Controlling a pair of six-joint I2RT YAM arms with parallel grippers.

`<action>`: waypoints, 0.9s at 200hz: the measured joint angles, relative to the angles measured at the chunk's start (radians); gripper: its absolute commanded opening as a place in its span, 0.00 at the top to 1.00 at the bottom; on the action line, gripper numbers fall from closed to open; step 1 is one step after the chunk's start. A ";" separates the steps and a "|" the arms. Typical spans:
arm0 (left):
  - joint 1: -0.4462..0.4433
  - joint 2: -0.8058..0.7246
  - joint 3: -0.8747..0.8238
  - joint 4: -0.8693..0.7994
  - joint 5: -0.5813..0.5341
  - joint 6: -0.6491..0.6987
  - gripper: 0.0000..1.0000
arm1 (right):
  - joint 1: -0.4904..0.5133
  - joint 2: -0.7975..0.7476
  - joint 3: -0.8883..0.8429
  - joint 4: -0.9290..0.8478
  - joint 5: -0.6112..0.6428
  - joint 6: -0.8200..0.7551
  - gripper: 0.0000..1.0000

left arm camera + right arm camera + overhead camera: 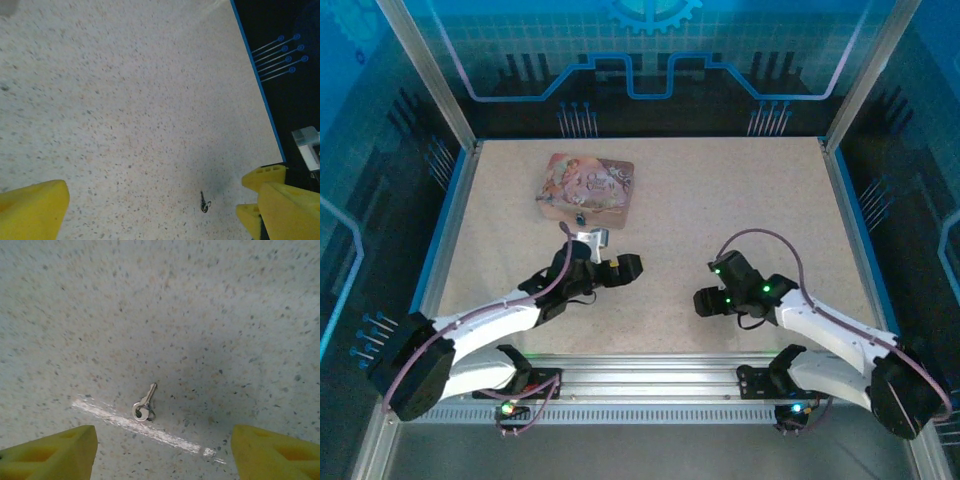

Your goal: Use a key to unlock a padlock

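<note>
- Right pincer [162, 452] spread wide over key [145, 405], gripping nothing; left pincer [150, 210] likewise spread and empty, key lying flat on table [125, 100] nearby.
- Padlock [580, 218] seen as a blue speck at near edge of tin [585, 185], well apart from key.
- Likely risk: thin, flat key skidding away or slipping from the pinch; 2 pincers crowding 1 key.
- No legible writing; tin's print too small to read.

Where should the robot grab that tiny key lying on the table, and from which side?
Probably the head end by its ring, the bulkiest part. The key lies flat on the table, so come straight down from above, a finger on each long side. The right gripper hangs open close by.
</note>
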 measured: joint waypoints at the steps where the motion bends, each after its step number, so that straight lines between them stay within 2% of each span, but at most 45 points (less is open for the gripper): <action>1: -0.001 0.002 0.000 0.001 0.000 -0.001 0.03 | 0.002 0.005 0.000 0.000 0.002 0.000 0.31; 71: -0.041 0.120 0.000 0.097 0.000 -0.053 0.03 | 0.089 0.239 0.096 -0.002 0.046 -0.087 0.44; 180: -0.042 0.120 0.000 0.097 0.000 -0.055 0.02 | 0.100 0.344 0.114 -0.002 0.043 -0.091 0.54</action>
